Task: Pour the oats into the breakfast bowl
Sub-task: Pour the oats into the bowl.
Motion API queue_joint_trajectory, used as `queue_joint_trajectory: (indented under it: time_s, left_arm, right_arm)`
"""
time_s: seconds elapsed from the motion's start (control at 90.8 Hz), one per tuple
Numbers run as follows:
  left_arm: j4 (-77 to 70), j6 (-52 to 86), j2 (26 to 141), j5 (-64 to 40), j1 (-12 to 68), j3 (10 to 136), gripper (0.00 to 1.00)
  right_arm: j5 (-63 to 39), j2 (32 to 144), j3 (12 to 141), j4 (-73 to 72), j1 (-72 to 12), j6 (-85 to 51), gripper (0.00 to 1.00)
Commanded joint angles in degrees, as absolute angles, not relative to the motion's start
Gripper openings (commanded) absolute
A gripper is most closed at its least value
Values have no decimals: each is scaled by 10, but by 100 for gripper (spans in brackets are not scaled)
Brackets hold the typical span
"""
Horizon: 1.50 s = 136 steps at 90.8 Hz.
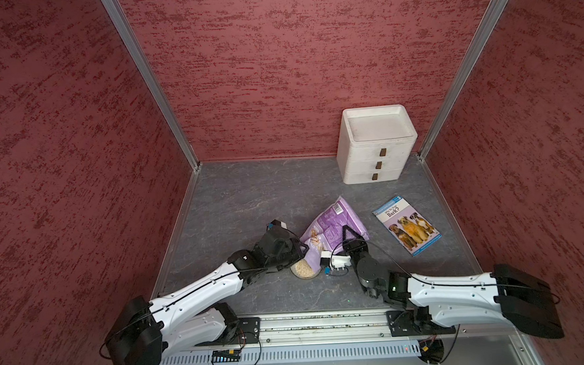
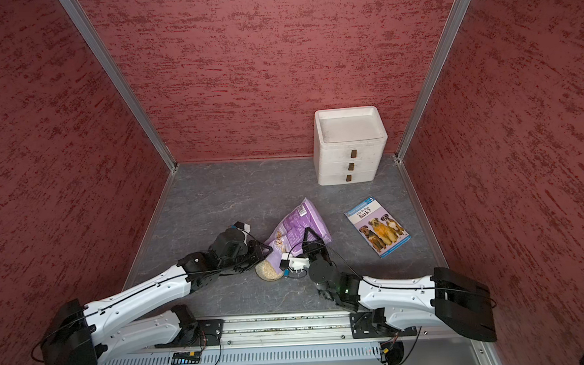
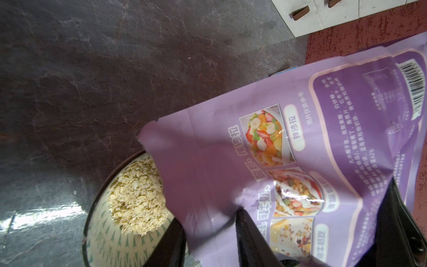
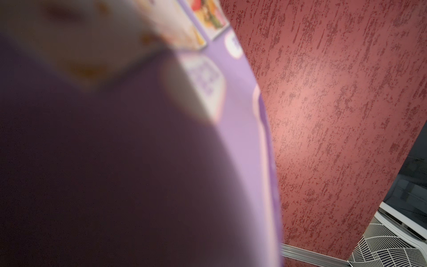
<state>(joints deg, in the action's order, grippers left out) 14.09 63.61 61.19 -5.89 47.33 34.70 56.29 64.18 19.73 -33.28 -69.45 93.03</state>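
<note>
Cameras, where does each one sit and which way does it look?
Top views: from high above the robot's base, looking down at the table, pouch and bowl; left arm and right arm show.
Left wrist: on the left arm, looking past the left end effector at oats in the bowl.
Right wrist: on the right arm, close against the blurred pouch, red wall behind; no robot part shows.
Shared: every view shows the pouch.

A white three-drawer box (image 1: 373,151) stands against the back wall (image 1: 278,70). A dog book (image 1: 406,225) (blue cover) lies flat nearby.
</note>
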Motion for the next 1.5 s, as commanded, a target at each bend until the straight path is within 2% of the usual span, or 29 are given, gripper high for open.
queue_joint_trajectory:
  time_s: [0.0,0.826,1.487]
  left_arm:
    - [122,633,612,-52,475,347,38]
    - [125,634,611,-51,478,348,36]
    - [128,635,606,-45,483,350,35]
  right_arm:
    - [553,631,211,-456,-713,927,0]
    - [554,633,207,-478,-731,957,0]
    - [558,637,205,-442,-732,920,0]
